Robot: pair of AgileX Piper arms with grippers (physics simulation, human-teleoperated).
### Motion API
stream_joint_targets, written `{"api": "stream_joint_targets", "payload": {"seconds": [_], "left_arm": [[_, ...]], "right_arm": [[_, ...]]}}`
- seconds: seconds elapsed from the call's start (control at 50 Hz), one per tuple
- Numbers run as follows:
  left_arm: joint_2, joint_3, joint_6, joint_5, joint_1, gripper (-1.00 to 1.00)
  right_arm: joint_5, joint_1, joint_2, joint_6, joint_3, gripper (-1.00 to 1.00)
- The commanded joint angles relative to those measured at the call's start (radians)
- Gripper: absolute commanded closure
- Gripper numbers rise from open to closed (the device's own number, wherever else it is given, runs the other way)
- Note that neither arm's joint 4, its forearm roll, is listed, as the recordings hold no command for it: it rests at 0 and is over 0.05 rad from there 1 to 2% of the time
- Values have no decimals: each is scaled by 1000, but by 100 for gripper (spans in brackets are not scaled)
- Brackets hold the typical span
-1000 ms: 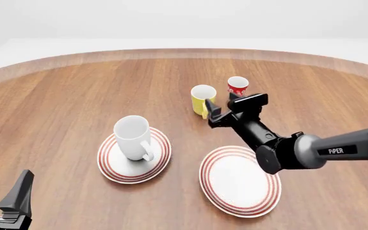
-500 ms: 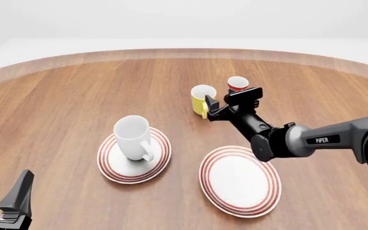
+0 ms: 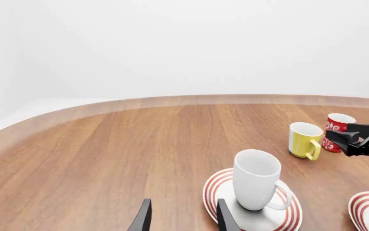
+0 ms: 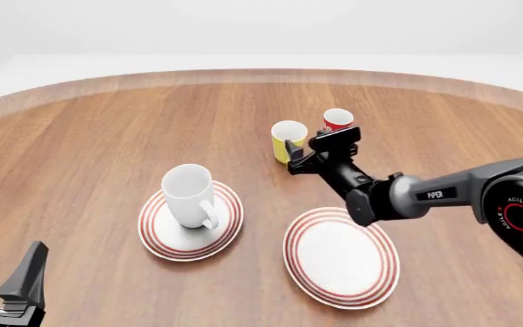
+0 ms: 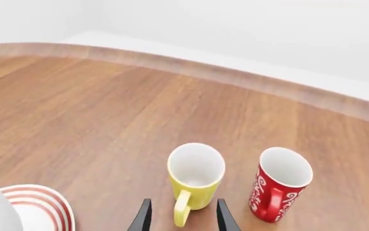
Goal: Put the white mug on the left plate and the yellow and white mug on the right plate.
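The table [image 4: 106, 129] is wide and bare at its 12 o'clock half, so a knocked cup has room to slide or roll out of reach. The right plate [image 4: 341, 258] sits at about 5 o'clock and carries nothing; the left plate [image 4: 166, 242] at about 7 o'clock bears the white mug [image 4: 189, 195], upright with its handle toward the camera, so that half of the job looks done. The right gripper [image 4: 298, 155] is stretched out toward 12 o'clock with its jaws parted, holding nothing, and the wrist view shows the yellow mug's handle lying in the gap between the two fingertips. The yellow mug [image 4: 288, 140] stands on the bare wood near the table's centre, well apart from both plates. The red cup [image 4: 337, 121] stands just beside it at its 2 o'clock, and that closeness is the chief hazard: if the fingers close askew or advance too far, I judge the outer finger could clip the red cup and topple it. A grip on the thin handle alone could also let the mug swing or twist on the lift. The left gripper [image 4: 7, 272] waits at the near edge, jaws apart and empty, well clear of the work.
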Motion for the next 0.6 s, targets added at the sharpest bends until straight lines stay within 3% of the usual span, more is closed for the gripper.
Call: {"api": "stream_joint_targets", "payload": {"seconds": [0.02,0.6], "left_arm": [[0,0,0,0,0,-100],[0,0,0,0,0,-100]], "right_arm": [[9,6,40,4,-31,-100],[41,12,124,13,-102,-100]]}}
